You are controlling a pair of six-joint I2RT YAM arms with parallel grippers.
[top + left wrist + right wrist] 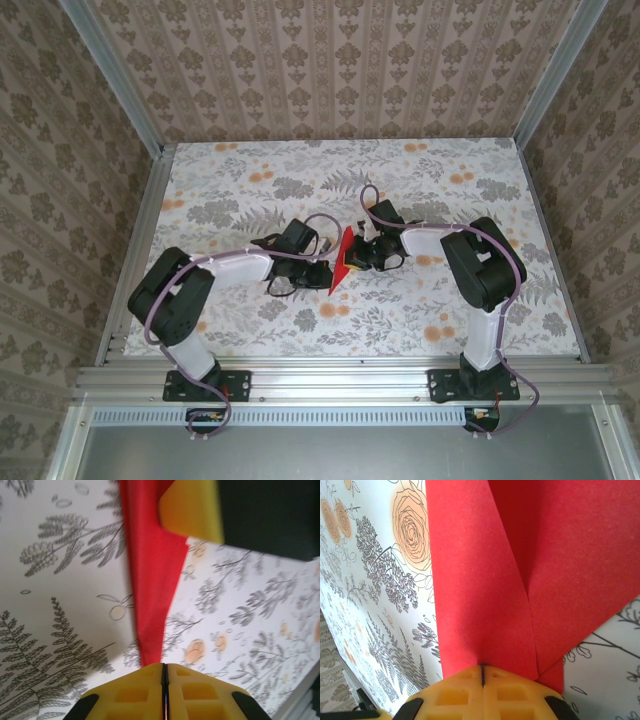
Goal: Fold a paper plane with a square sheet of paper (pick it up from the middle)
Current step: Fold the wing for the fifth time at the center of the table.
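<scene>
The paper plane (342, 262) is bright red paper folded into a narrow pointed shape. It stands on edge above the table's middle, between the two grippers. My left gripper (324, 272) is slightly open, and the paper's narrow end (152, 580) runs down to its yellow fingertips (164, 666). My right gripper (358, 254) is shut on the wider end. In the right wrist view the creased red layers (520, 555) rise straight out of the closed pads (482, 669). One yellow finger of the right gripper (192, 510) shows at the top of the left wrist view.
The table (450, 180) has a floral cloth and is walled on three sides by patterned panels in aluminium framing (150, 190). Both forearms (240, 265) lie low across the middle, with cables looping above them. An aluminium rail (340, 380) runs along the near edge.
</scene>
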